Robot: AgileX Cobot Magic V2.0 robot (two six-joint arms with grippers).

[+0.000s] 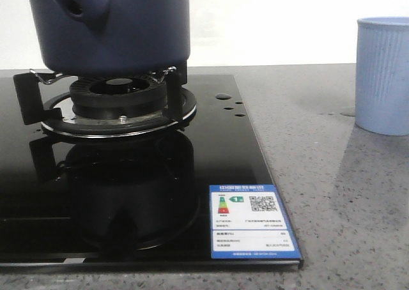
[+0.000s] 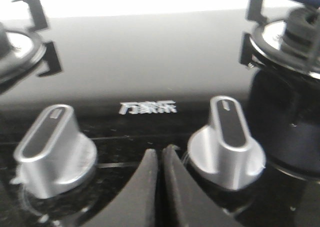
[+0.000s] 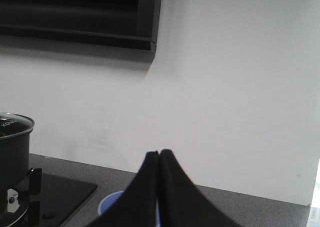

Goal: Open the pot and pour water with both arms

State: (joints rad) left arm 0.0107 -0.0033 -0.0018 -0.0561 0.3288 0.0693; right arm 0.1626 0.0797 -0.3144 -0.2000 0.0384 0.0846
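Note:
The dark navy pot [image 1: 115, 22] sits on the burner grate [image 1: 108, 98] of a black glass stove; its handle stub with a hole points toward the camera. In the right wrist view the pot [image 3: 12, 152] carries a glass lid [image 3: 14, 123] at the frame's edge. A light blue ribbed cup [image 1: 382, 73] stands on the grey counter to the right. My left gripper [image 2: 161, 154] is shut and empty, hovering over the stove's front between two silver knobs. My right gripper [image 3: 159, 154] is shut and empty, held above the cup [image 3: 111, 204]. Neither gripper shows in the front view.
Two silver knobs [image 2: 52, 147] [image 2: 227, 139] stand on the stove's front strip. A blue energy label [image 1: 252, 220] sticks to the glass near its front right corner. A dark range hood [image 3: 80, 17] hangs on the white wall. Grey speckled counter [image 1: 345, 194] lies right of the stove.

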